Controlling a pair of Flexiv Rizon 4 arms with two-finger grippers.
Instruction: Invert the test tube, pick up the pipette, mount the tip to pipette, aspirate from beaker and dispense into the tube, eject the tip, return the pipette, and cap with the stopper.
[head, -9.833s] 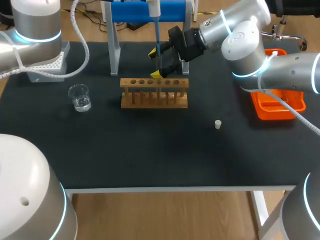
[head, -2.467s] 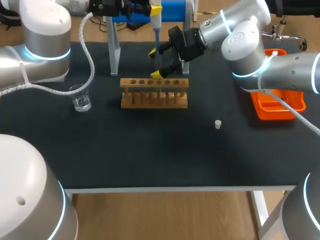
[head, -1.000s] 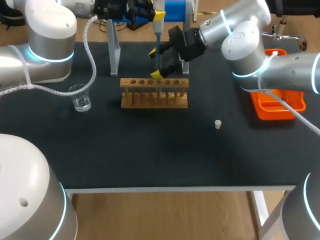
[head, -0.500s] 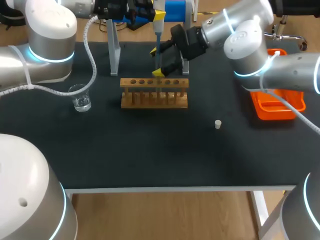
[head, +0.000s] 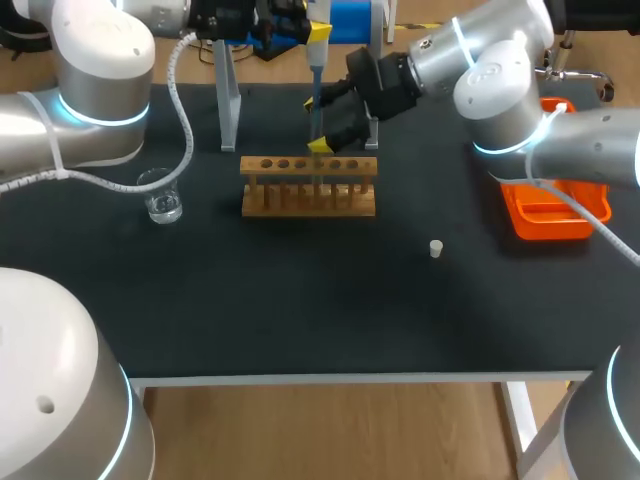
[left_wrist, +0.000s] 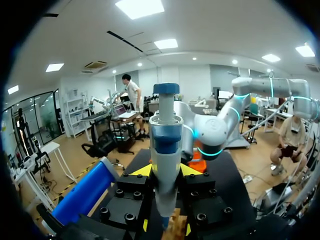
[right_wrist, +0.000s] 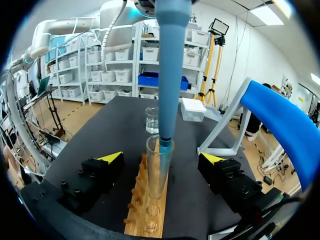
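Pipette (left_wrist: 165, 145) hangs vertical in left end effector (left_wrist: 165, 172) above test tube (right_wrist: 158, 170).

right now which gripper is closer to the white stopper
Right. The right gripper sits above the rack, behind the stopper; the left gripper is farther back, holding the pipette.

Rounded silver arms (head: 500, 80), glowing cyan joint rings (head: 70, 110), white ribbed cable (head: 178, 95), black bolted claws (right_wrist: 160, 158), yellow tips.
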